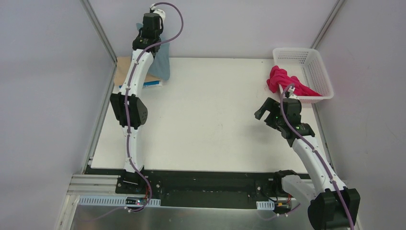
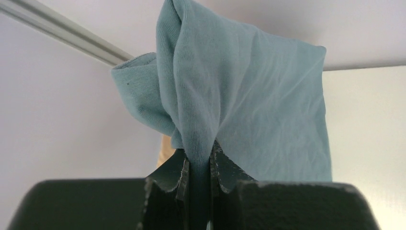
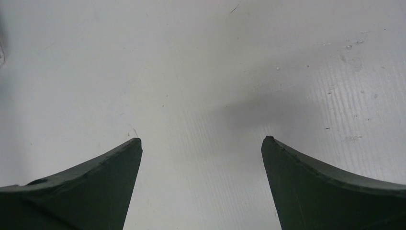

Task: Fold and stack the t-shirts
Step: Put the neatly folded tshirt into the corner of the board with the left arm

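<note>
Where the top external camera looks down, the white table (image 1: 210, 120) carries the following.
- Left arm (image 1: 130, 91): stretched to the far left corner, wrist raised.
- Left gripper (image 1: 147, 37): closed on the dusty teal-blue t-shirt (image 1: 163, 62), which hangs off the table in a loose drape from the gripper.
- Tan t-shirt (image 1: 122, 66): flat at the far left corner, under the hanging tee and partly hidden by the arm.
- Bright blue t-shirt (image 1: 154, 84): a thin edge showing just below the tan one; it seems to lie beneath it, though the arm covers most of the pile.
- White lattice basket (image 1: 306, 50): far right corner.
- Magenta-red t-shirt (image 1: 282, 79): bunched, spilling over the basket's near left rim.
- Right gripper (image 1: 265, 109): low over bare table just near the basket, jaws spread wide, holding nothing.

Left wrist view.
- Two dark fingers (image 2: 179, 177): nearly together, a gathered fold of the teal-blue tee pinched between them. The cloth fans out beyond the tips, one hemmed edge at the left.
- A sliver of tan shows behind the cloth.

Right wrist view.
- Two dark fingers (image 3: 95, 177): far apart, only scuffed white table between and beyond them, no cloth in reach.
</note>
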### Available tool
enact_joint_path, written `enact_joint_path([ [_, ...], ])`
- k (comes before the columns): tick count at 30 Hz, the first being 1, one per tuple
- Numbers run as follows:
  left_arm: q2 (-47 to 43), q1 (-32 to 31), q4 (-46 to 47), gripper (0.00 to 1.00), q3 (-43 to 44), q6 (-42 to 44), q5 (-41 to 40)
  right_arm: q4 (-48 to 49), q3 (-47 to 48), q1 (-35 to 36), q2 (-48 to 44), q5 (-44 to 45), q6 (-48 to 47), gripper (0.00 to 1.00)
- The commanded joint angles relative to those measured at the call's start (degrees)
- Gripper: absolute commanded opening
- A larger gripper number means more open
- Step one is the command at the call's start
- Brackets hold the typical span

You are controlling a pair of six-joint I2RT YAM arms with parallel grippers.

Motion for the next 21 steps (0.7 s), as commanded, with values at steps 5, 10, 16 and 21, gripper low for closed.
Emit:
enact_joint_path([
  [5, -1.3, 7.7, 3.4, 0.0, -1.5, -0.2, 3.2, 0.4, 2.2, -0.1, 1.6, 2.0, -0.5, 1.0],
  [10, 0.5, 11.5, 3.3, 0.0, -3.0, -1.0, 5.3, 0.2, 2.6, -0.1, 2.8, 2.6, -0.6, 1.0],
  [16, 3.9, 14.7, 3.4, 0.0, -2.1, -2.6, 8.1, -0.2, 3.4, 0.0, 4.1, 2.4, -0.4, 1.0],
  [21, 6.3, 15.3, 3.7, 0.0, 0.4, -4.0, 6.9, 0.1, 3.6, 0.0, 4.2, 2.4, 0.1, 1.0],
])
